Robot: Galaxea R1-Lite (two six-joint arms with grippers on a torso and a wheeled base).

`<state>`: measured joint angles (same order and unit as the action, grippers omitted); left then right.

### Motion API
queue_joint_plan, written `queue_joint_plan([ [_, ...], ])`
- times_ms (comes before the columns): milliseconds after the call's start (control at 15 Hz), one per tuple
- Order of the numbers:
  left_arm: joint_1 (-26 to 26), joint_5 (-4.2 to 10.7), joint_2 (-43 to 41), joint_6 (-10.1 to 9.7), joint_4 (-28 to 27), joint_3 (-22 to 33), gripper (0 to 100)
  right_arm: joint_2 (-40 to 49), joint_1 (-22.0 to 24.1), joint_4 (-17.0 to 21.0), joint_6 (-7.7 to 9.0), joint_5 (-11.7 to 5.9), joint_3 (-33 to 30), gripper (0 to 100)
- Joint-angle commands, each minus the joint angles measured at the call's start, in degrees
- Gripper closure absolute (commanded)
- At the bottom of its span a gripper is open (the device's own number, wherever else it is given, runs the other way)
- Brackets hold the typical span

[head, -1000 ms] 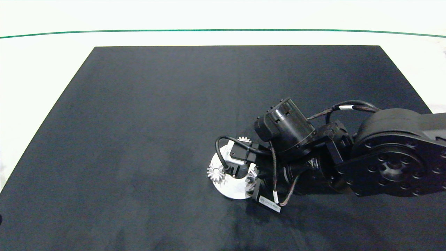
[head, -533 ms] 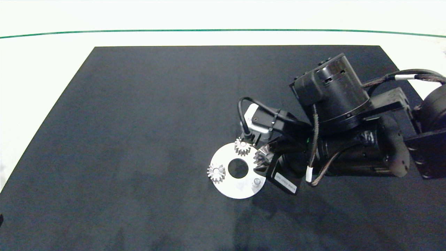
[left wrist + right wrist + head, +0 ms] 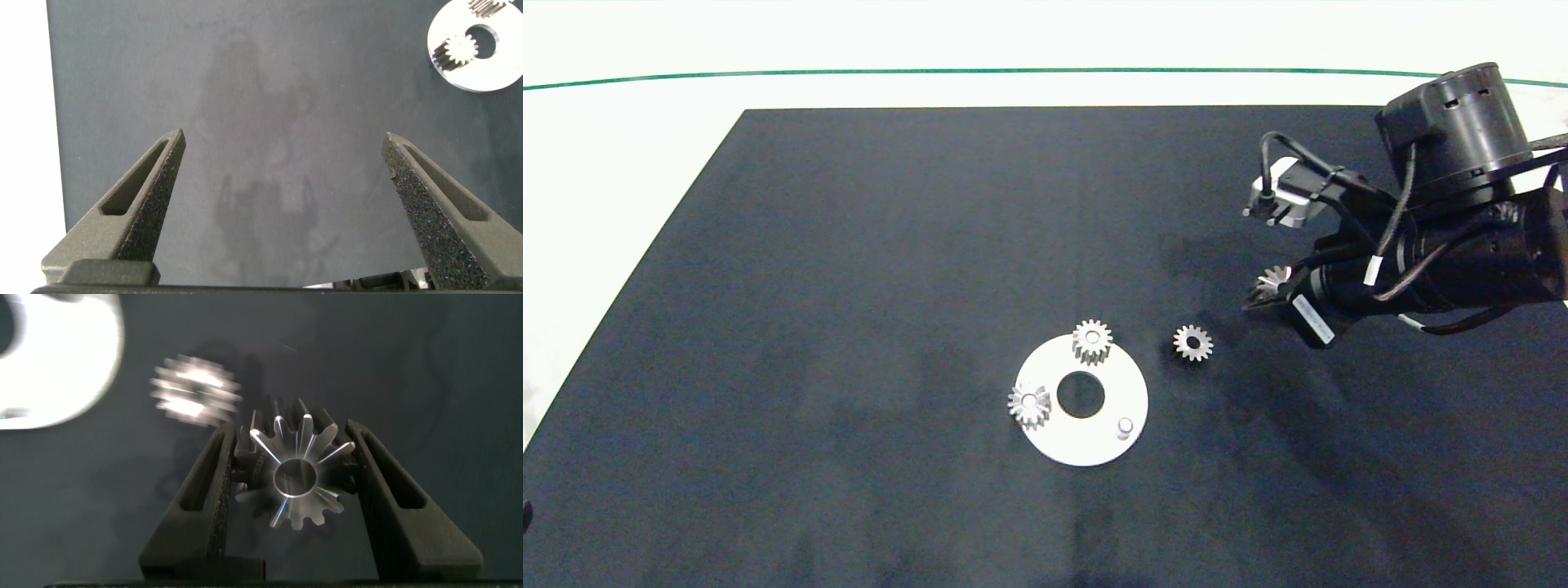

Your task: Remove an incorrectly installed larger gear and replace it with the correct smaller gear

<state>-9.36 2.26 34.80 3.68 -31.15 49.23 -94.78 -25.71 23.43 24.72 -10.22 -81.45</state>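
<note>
- Right jaws (image 3: 294, 469) clamped on the larger gear (image 3: 296, 475), aloft at the tabletop's (image 3: 849, 245) right side.
- Overhead only: smaller gear (image 3: 1193, 343) lying loose beside the disc (image 3: 1094, 441), bare peg (image 3: 1125, 425).
- Left jaws (image 3: 286, 155) wide apart, empty.

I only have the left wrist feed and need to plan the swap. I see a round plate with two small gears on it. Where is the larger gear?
Observer: The right gripper holds the larger gear, jaws shut on its toothed rim, well to the right of the plate in the head view.
Operator: Is the replacement anywhere?
Observer: Yes, the smaller gear lies flat on the black mat just right of the plate, apart from it.
Operator: And its spot?
Observer: One peg near the plate's right edge stands bare.
</note>
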Motion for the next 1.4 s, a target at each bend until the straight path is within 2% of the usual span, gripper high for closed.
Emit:
queue_joint_plan([
  [67,0.0,0.03,-0.2,0.01,-0.1,0.0,0,-0.1,9.5,0.2,0.24,3.1,0.2,66],
  [333,0.0,0.03,-0.2,0.1,-0.1,0.1,0,-3.7,15.3,0.2,0.15,6.08,1.6,66],
  [533,0.1,0.38,-0.2,0.1,-0.1,-0.2,0,-5.7,16.0,0.0,-0.38,6.79,2.6,66],
  [600,0.0,0.38,-0.1,0.1,-0.2,-0.3,0,-5.9,16.0,-0.1,-1.08,6.7,2.5,66],
  [800,0.0,0.38,-0.1,0.1,-0.2,-0.3,0,-6.4,16.0,-0.2,-1.26,6.61,2.5,66],
  [867,0.0,0.38,-0.1,0.1,-0.2,-0.3,0,-6.4,16.0,-0.2,-1.26,6.7,2.5,0],
  [1133,0.0,0.38,0.0,0.01,-0.2,-0.2,0,-6.0,16.0,-0.1,-1.26,8.11,2.4,0],
  [1267,0.0,0.38,0.0,0.01,-0.1,-0.2,0,-4.2,15.6,0.3,-1.08,10.92,2.6,0],
  [1400,0.0,0.38,0.0,0.01,-0.2,-0.3,0,-0.5,13.1,2.1,-0.9,15.05,2.4,0],
])
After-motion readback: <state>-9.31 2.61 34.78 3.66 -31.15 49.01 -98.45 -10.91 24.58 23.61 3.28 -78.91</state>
